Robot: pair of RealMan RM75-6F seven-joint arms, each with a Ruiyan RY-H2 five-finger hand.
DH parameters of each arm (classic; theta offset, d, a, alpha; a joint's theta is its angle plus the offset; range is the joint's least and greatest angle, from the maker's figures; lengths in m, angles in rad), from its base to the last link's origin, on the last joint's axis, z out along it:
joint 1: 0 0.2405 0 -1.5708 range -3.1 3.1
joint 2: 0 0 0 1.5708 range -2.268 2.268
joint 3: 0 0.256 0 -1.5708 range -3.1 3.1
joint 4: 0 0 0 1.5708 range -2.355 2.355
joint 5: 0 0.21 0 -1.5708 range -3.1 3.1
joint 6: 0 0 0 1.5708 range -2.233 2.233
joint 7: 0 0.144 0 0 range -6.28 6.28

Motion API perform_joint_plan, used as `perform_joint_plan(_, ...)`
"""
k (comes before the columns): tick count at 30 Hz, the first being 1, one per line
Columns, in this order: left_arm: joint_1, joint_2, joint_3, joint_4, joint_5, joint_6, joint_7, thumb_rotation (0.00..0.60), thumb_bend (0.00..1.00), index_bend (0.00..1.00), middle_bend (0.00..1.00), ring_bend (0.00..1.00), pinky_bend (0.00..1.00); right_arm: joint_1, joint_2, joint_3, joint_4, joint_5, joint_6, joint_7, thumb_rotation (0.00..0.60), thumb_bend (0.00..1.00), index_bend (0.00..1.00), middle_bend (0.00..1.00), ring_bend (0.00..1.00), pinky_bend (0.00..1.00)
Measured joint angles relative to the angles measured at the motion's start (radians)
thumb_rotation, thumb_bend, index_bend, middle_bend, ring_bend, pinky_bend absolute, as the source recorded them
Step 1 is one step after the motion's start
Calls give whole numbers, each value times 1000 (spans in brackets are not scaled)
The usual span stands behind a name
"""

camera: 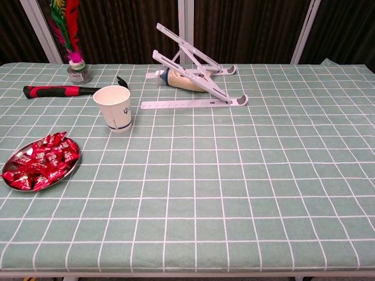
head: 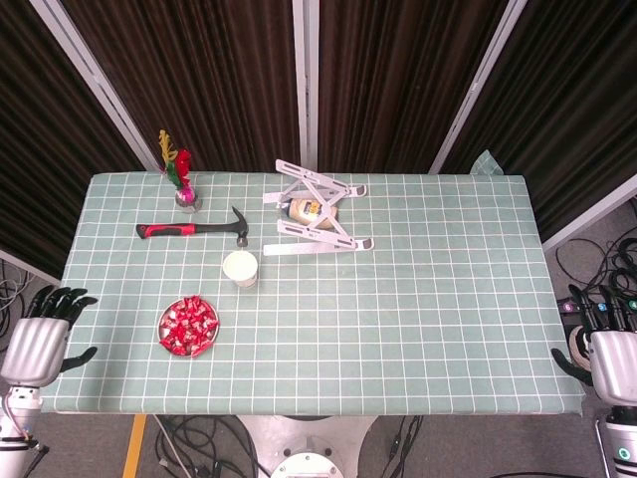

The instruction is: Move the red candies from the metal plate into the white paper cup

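Red candies (head: 189, 326): heaped in wrappers on the metal plate (head: 165, 339), on the near left part of the table (head: 448, 299); none lie in the cup.
White paper cup (head: 240, 268): upright, mouth open, a little beyond and to the right of the plate, apart from it.
Left hand (head: 38, 339): off the table's left edge beside the near corner, fingers spread and holding nothing; well apart from the plate.
Right hand (head: 609, 349): off the right edge by the near corner, fingers apart, nothing in it.
Head view only: both hands show here; the chest view shows neither.
Chest view only: a small blue mark on the cup's side; the candy wrappers' white print, too small to read.
Hammer (head: 194, 229): red and black handle, lying flat just beyond the cup, head nearest it.
Folding stand (head: 315, 221): white, opened, beyond and right of the cup; a bottle (head: 311, 209) lies under its raised arms.
Feathered shuttlecock (head: 179, 179): upright near the far left edge, beyond the hammer's handle.
Between hand and plate: only bare checked cloth.
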State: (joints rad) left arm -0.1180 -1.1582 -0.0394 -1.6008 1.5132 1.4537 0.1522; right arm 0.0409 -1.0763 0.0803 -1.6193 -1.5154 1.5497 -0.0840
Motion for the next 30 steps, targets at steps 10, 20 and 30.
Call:
perform_joint_plan(10, -110, -16, 9, 23, 101, -109, -90, 600, 132, 355, 310, 199, 298, 6, 4, 0, 3, -1, -10, 3, 600, 101, 84, 233, 74, 157)
perform_joint_plan(20, -269, -97, 20, 127, 197, -263, -103, 600, 168, 355, 356, 501, 966, -2, 22, 2, -6, 2, 2, 3, 600, 101, 84, 232, 74, 163)
perform_joint_plan(30, -336, -146, 32, 159, 171, -372, -53, 600, 170, 353, 366, 767, 1000, -3, 25, -2, -2, 7, -9, 14, 600, 101, 84, 231, 74, 174)
